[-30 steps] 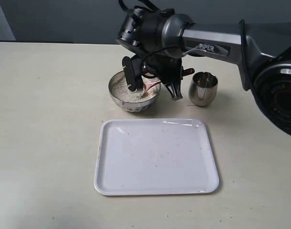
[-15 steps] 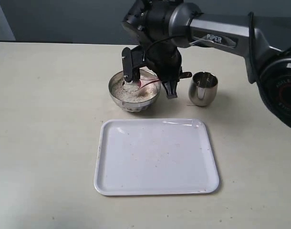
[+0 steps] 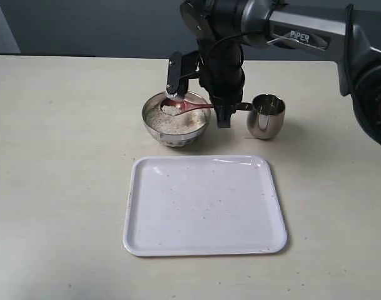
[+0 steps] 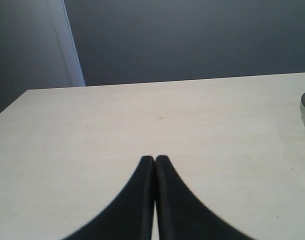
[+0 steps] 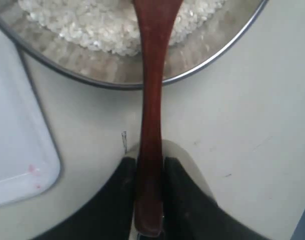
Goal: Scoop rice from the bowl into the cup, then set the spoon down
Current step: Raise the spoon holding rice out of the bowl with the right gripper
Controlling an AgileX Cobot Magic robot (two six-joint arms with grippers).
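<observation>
Over a pale beige table (image 3: 59, 156), against a dark grey-blue wall (image 4: 192, 35), we saw the right gripper (image 3: 223, 111) clamped on the handle of the spoon (image 3: 192, 107) — its head, heaped with rice (image 3: 170, 109), sat just above the bowl (image 3: 148, 122). The cup (image 3: 266, 119) stood just beside the bowl, with a white tray (image 3: 203, 206) nearer the camera. The left gripper (image 4: 155, 161) hung well above the table — jaws pressed together, holding nothing.
</observation>
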